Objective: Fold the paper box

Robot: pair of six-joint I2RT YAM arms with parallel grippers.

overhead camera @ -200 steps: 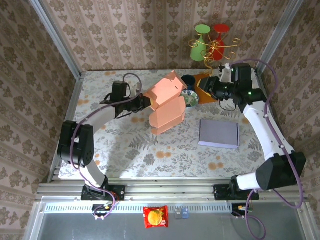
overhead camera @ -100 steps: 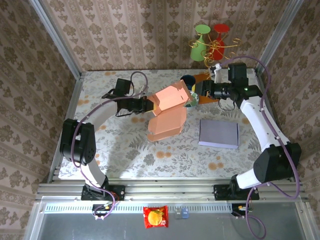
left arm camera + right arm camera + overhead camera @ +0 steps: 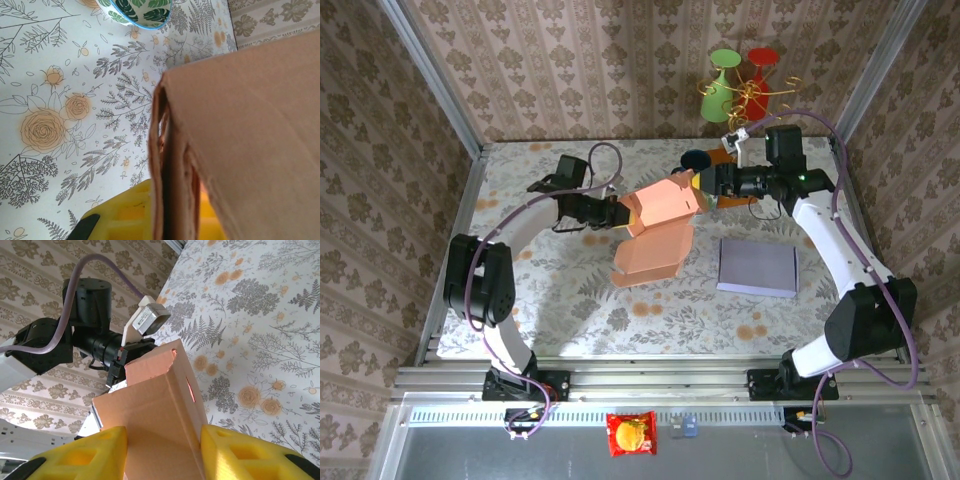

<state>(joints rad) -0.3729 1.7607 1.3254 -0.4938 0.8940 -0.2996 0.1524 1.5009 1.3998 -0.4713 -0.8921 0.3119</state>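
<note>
You are holding the paper box (image 3: 658, 228) over the middle of the worktop (image 3: 570, 290), with your left hand only. Your left hand (image 3: 618, 213) is clamping the box's left edge. In the left wrist view its yellow fingers (image 3: 125, 215) are sitting tight against both faces of the thin cardboard wall. Your right hand (image 3: 703, 187) is part open at the right end of the upper section, its pads (image 3: 95, 455) apart and not yet gripping it. The lower section is sloping toward the near side, and I cannot tell whether it is touching the worktop. A purple pad (image 3: 757, 267) is lying flat to the right, apart from the box. A leaf-patterned bowl (image 3: 141, 10) is sitting on the worktop near the box.
</note>
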